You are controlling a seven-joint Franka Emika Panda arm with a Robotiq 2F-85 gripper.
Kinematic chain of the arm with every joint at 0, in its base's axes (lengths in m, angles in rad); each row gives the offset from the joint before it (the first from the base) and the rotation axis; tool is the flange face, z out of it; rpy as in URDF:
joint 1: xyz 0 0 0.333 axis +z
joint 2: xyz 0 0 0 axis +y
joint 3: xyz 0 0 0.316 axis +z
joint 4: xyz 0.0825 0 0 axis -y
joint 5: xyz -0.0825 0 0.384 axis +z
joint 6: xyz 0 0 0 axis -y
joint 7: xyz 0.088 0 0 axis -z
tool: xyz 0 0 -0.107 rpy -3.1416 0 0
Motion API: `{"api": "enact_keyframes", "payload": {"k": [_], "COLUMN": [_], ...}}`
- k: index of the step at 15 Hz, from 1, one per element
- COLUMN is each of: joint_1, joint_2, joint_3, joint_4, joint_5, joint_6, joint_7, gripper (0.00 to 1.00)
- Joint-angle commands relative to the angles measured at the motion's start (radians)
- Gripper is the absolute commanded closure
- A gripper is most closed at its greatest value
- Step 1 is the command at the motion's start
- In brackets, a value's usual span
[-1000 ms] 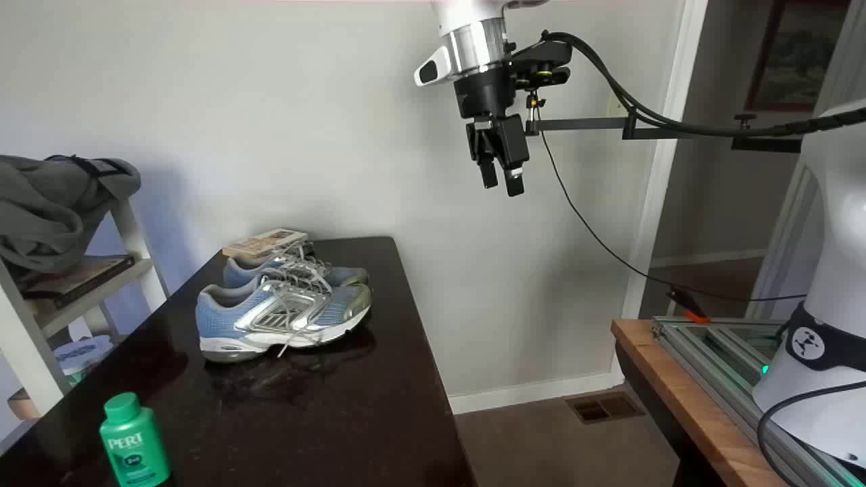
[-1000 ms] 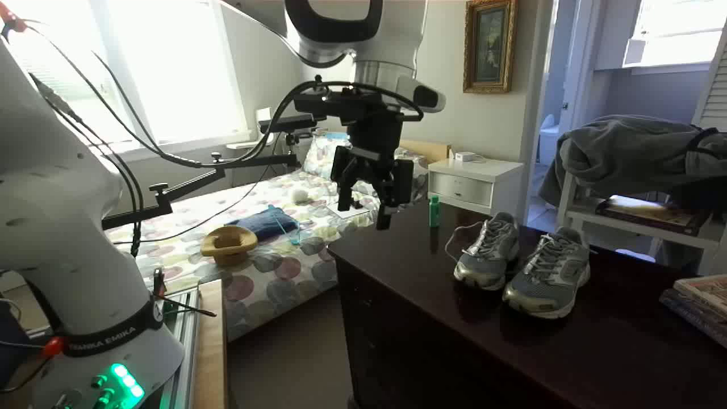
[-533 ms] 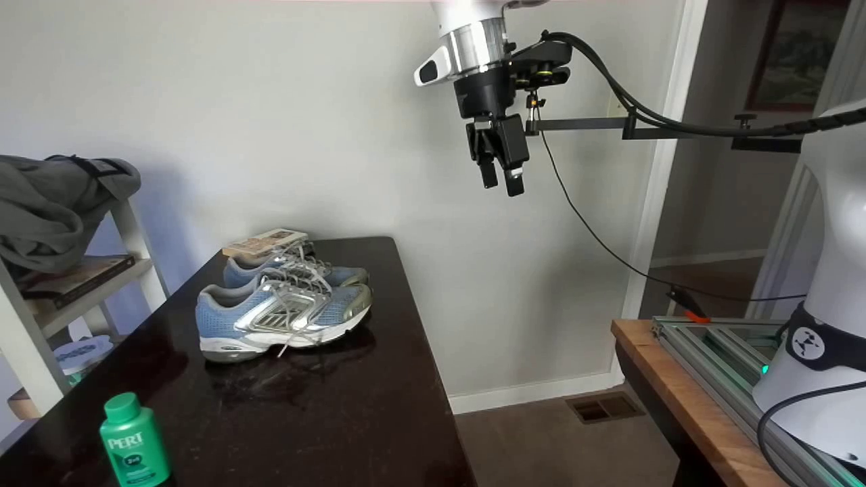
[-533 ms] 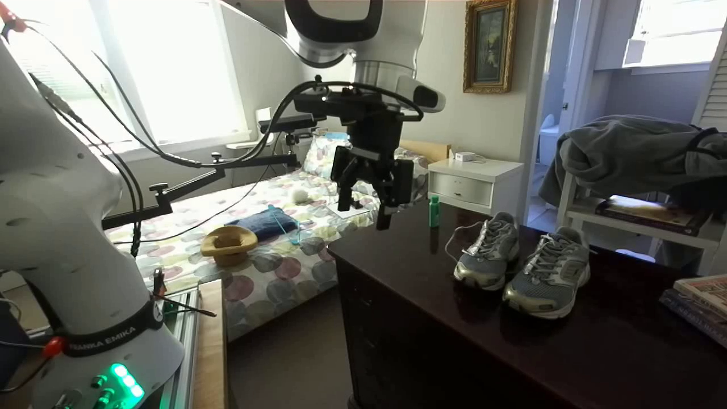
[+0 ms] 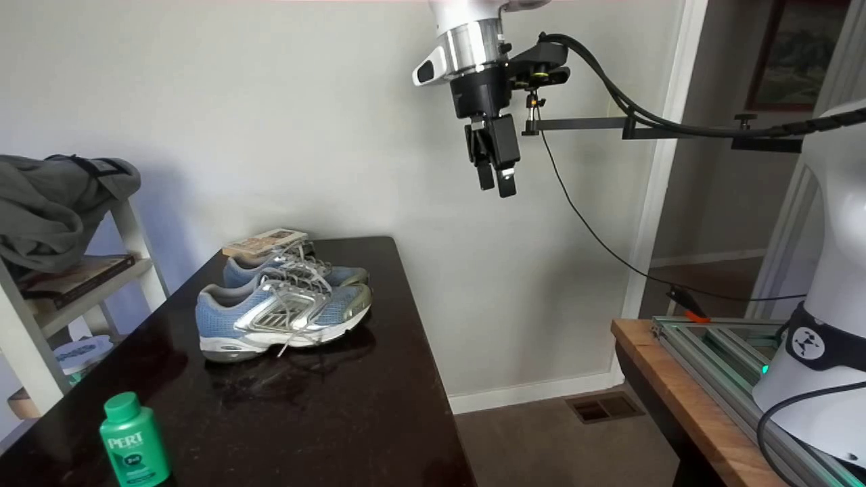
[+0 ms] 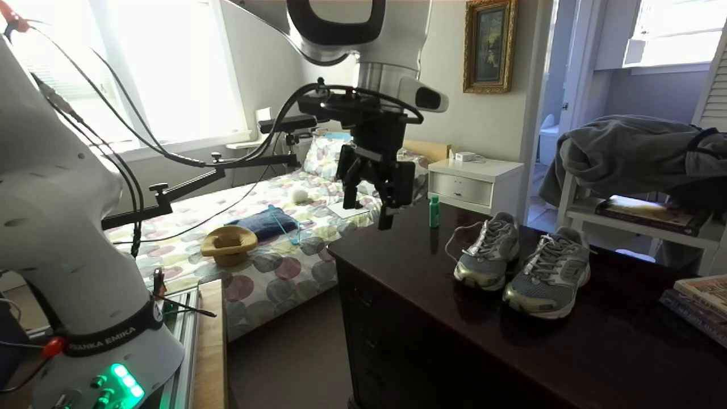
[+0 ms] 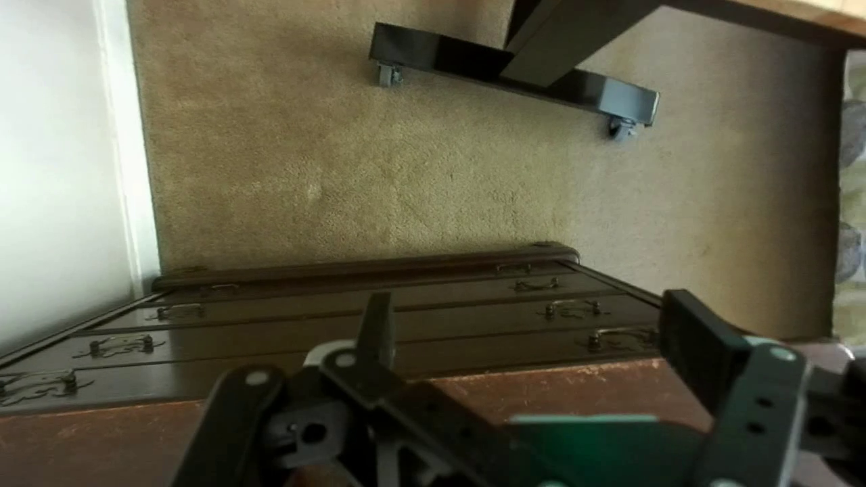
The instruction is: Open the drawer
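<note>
The dark cabinet's front shows in the wrist view with several long, shallow drawers, all flush. The uppermost drawer [image 7: 473, 355] lies just below the cabinet's scuffed top edge. It has a metal pull at its right [image 7: 624, 333] and another at its left [image 7: 40, 385]. In an exterior view the dark drawer fronts [image 6: 363, 324] are dim and seen at a slant. My gripper [image 7: 530, 304] is open and empty, with its fingers wide apart. It points down, well above the cabinet top and near its front edge, in both exterior views [image 5: 496, 188] [image 6: 368, 213]. It touches nothing.
A pair of running shoes [image 5: 284, 318], a green bottle [image 5: 135, 443] and books [image 6: 701, 304] stand on the cabinet top [image 5: 325, 419]. The bed [image 6: 272, 272] and the robot's wooden-edged table [image 5: 676, 399] are nearby. Carpet [image 7: 338, 169] lies between table and cabinet.
My gripper has shifted and turned slightly over the last half second, a little toward the cabinet. Its fingers stay apart. The drawers and the objects on the cabinet have not moved.
</note>
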Motion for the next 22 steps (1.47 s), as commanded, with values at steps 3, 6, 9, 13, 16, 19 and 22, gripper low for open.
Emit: {"api": "enact_keyframes", "payload": {"k": [3,6,9,13,16,19,22], "joint_1": [-0.095,-0.172,-0.249,-0.344,-0.392,-0.42,-0.439], "joint_2": [0.187,0.287,0.385,0.517,0.611,0.723,0.718], "joint_3": [-0.057,-0.092,-0.104,-0.08,-0.049,-0.03,-0.015], "joint_4": [0.159,0.218,0.257,0.301,0.325,0.352,0.323], "joint_5": [0.168,0.246,0.341,0.516,0.641,0.685,0.633], "joint_6": [0.058,0.086,0.127,0.218,0.319,0.445,0.479], "joint_7": [0.052,0.056,0.073,0.088,0.127,0.22,0.239], "gripper": [0.0,0.0,0.0,0.0,0.0,0.0,0.0]}}
